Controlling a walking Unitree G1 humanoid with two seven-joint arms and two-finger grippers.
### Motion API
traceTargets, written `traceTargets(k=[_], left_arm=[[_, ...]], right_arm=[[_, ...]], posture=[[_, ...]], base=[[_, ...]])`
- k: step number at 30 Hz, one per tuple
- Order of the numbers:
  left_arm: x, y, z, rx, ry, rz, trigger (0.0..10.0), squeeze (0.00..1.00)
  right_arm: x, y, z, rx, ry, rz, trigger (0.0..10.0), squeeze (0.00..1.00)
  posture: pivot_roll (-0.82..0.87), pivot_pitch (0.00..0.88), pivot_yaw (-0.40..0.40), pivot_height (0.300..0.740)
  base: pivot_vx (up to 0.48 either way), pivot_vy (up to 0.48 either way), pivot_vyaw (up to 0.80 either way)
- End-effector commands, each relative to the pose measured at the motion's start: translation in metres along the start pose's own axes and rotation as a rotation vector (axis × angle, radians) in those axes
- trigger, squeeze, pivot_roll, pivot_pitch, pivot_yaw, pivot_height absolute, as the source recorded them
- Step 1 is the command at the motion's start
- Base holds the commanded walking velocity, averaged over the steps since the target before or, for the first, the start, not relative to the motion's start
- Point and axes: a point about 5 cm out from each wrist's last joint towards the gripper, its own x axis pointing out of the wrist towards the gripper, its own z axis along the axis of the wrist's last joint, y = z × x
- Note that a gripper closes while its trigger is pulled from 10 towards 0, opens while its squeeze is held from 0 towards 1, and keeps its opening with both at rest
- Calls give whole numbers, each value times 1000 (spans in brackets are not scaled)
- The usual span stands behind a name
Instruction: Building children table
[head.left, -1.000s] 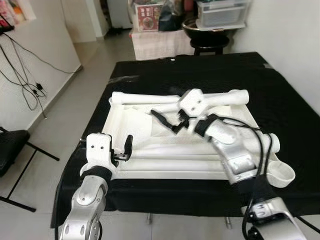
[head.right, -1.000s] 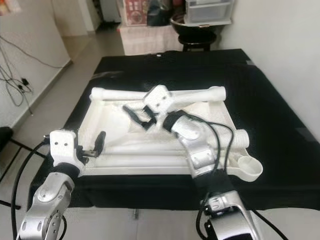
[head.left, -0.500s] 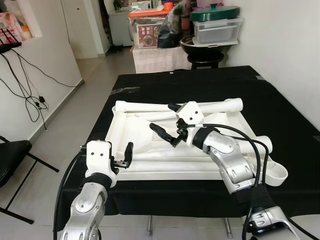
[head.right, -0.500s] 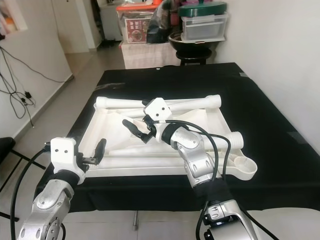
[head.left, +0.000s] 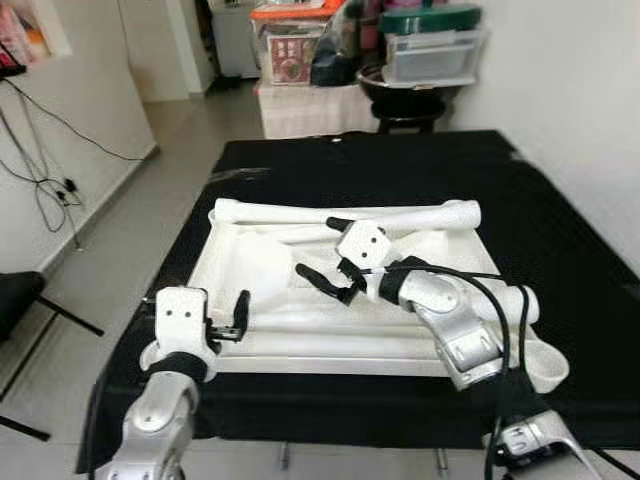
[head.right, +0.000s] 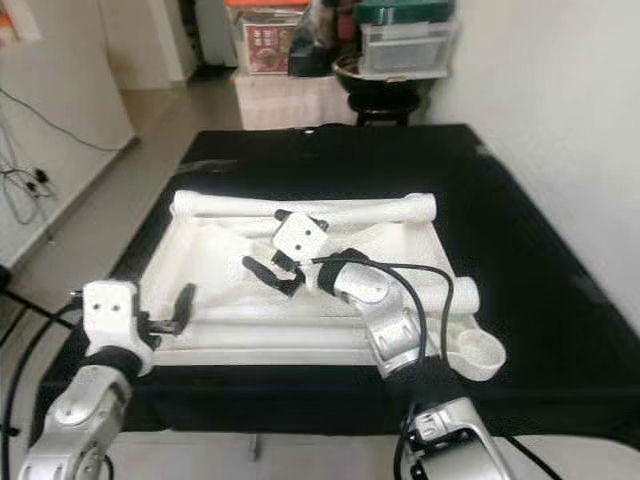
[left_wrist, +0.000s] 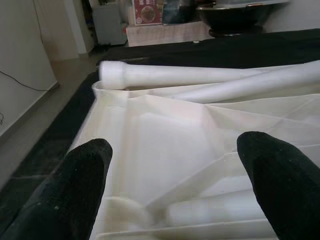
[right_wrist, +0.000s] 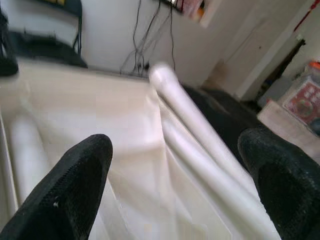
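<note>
Reaching over the white table top (head.left: 260, 270), my right gripper (head.left: 325, 255) hangs open above its middle. The long white leg (head.left: 300, 212) lies just past it, running side to side near the far edge of the tabletop. My left gripper (head.left: 236, 312) waits open at the near left corner.

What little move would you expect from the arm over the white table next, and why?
Probably move the right end effector back and right, to the leg lying along the near edge of the tabletop: its fingers hang open above the middle, holding nothing.
</note>
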Motion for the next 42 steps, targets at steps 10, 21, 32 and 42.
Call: traceTargets(k=[10,21,32,42], left_arm=[[-8,-13,-17,-51,103,-106,10000,0],[-25,-8,-28,-15,171,-118,10000,0],[-41,-17,-36,-2,240,-239,10000,0],[-43,-21,-37,0,242,-255,10000,0]], right_arm=[[-16,-6,15,-41,52,223,10000,0],[-34,-10,14,-150,292,445,10000,0],[-44,-23,-8,-40,595,444,10000,0],[-54,-28,-15,26,730,484,9451,0]], posture=[[-47,0,63,740],[-43,6,51,740],[-44,15,46,740],[-44,13,31,740]], base=[[0,0,0],[0,0,0],[0,0,0],[0,0,0]])
